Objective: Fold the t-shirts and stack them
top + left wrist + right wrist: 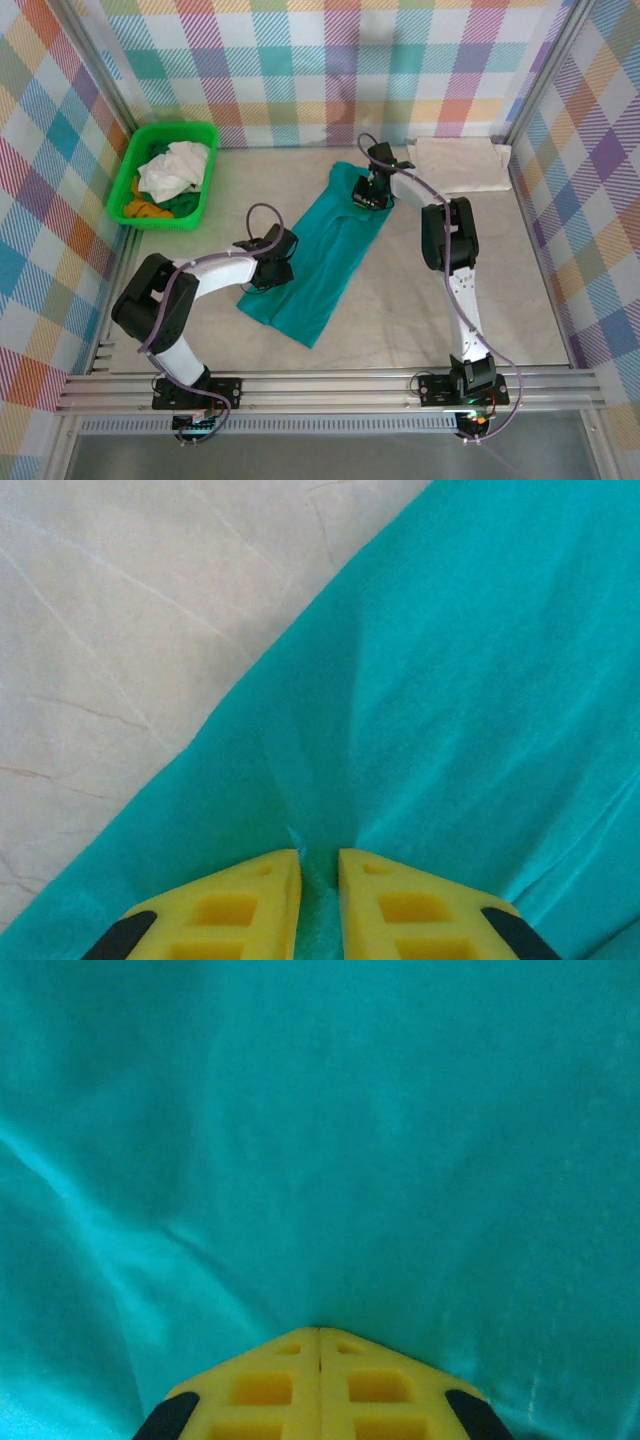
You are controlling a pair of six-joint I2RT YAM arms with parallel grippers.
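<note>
The teal t-shirt (325, 255) lies as a long diagonal strip across the middle of the table. My left gripper (268, 272) sits at the shirt's left edge. In the left wrist view its yellow fingers (240, 905) stand slightly apart, with the teal cloth (470, 680) showing in the narrow gap at the left gripper's tips (320, 865). My right gripper (368, 192) is at the shirt's far end. Its jaws meet at the right gripper's tips (320, 1330), with teal cloth (350, 1140) drawn in creases toward them. A folded cream t-shirt (458, 165) lies at the back right.
A bright green basket (128, 172) at the back left holds crumpled white (172, 168), orange (145, 209) and green (185, 203) t-shirts. Checked walls close off the back and both sides. Bare tabletop (500, 290) lies to the right of the teal shirt.
</note>
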